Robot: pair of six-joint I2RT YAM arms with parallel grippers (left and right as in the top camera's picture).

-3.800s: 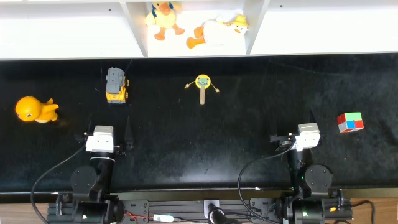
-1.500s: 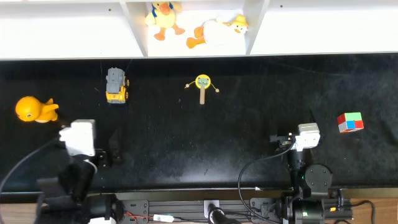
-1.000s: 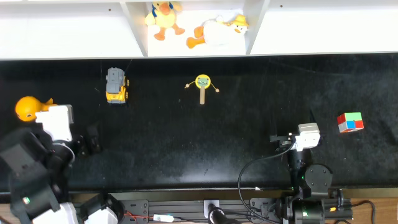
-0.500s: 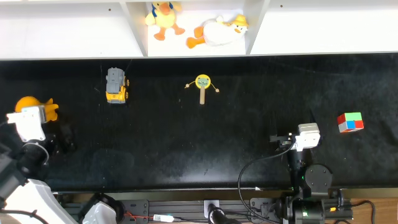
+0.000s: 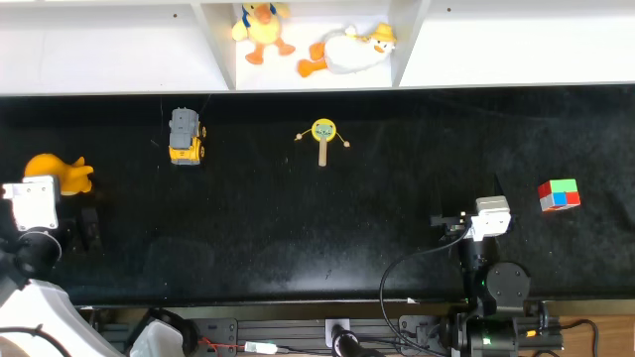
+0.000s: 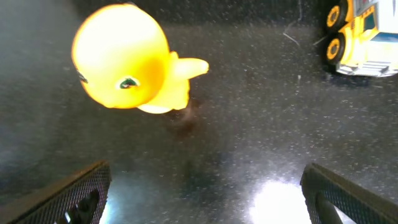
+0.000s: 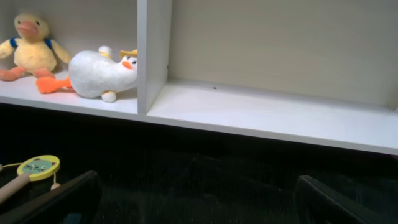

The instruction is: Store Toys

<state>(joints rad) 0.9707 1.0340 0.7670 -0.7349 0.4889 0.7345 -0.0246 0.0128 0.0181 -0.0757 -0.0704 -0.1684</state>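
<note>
The white shelf (image 5: 119, 59) ran along the far edge of the black tabletop (image 5: 397, 228), with plush toys (image 5: 342, 52) in its middle bay. The left claw (image 6: 205, 193) hung wide open just short of the orange duck (image 6: 124, 59) at the tabletop's left end. The right claw (image 7: 199, 208), also wide, faced the shelf. Picking up the duck looked like the step in hand: next, straddle its round head, then close.

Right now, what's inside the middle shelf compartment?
Two plush toys: a yellow duck sitting upright, and a white duck lying on its side beside it. Whatever lies behind or under them is covered.
</note>
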